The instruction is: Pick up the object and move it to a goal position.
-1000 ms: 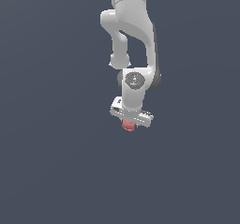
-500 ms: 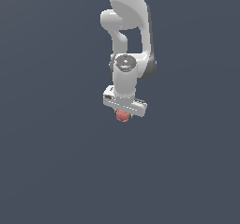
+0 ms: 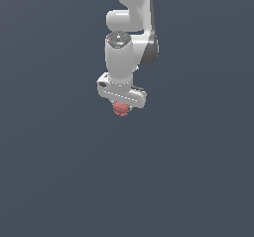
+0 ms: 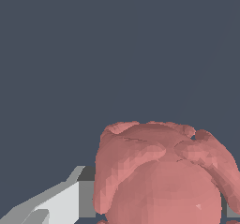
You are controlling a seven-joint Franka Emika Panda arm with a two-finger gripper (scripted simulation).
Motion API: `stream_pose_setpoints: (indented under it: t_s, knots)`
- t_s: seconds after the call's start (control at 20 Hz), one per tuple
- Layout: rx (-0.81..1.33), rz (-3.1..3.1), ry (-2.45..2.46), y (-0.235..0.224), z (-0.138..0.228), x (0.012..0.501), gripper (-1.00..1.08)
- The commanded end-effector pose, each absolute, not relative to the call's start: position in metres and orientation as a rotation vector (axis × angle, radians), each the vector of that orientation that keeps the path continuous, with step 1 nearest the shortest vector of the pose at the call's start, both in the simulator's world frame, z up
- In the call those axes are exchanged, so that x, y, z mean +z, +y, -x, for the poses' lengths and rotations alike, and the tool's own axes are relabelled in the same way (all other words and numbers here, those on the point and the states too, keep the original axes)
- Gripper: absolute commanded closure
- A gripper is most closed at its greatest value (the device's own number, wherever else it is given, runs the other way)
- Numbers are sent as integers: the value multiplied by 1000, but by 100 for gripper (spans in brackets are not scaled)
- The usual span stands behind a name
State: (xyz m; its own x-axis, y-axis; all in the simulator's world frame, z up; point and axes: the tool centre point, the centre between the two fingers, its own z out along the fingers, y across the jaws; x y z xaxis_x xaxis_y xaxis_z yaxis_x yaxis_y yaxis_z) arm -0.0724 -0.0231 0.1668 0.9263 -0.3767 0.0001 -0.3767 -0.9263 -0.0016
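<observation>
Object: small reddish-pink blob, roundish and lumpy, strawberry-like; sits directly beneath the white hand of the arm, tucked up against its underside, near the middle of the exterior view and slightly to the exterior view's left of centre

Gripper: white, glossy, hard-looking shell; broad bar-shaped body set crosswise under a fat cylindrical wrist. Jaws closed on the object, which is held between them

Arm: smooth white rounded segments with a dark band at one joint; comes down from the upper edge of the exterior view, tool pointing downward

Exterior view shows: whole lower arm, wrist and hand, with the object only as a tiny pink knob partly hidden under the hand; its surface detail too small to read there. Fingers not separately distinguishable

Wrist view shows: the object large and close, matt pink, faceted, with folded leaf-like lobes draped over a rounded body; a grey-and-white angular finger lying just beside it, seemingly touching its flank; a sliver of grey at the opposite edge of that picture, too small to identify

Background: uniform dark slate-grey in both views, flat, featureless, no visible edge or seam
</observation>
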Motion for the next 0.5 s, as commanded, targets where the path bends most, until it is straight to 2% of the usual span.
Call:
stream_pose_setpoints:
  t_s: [0.0, 0.45]
  knots:
    - [0, 3082, 602, -30, 78, 178, 108]
    - [0, 3083, 602, -42, 84, 196, 108]
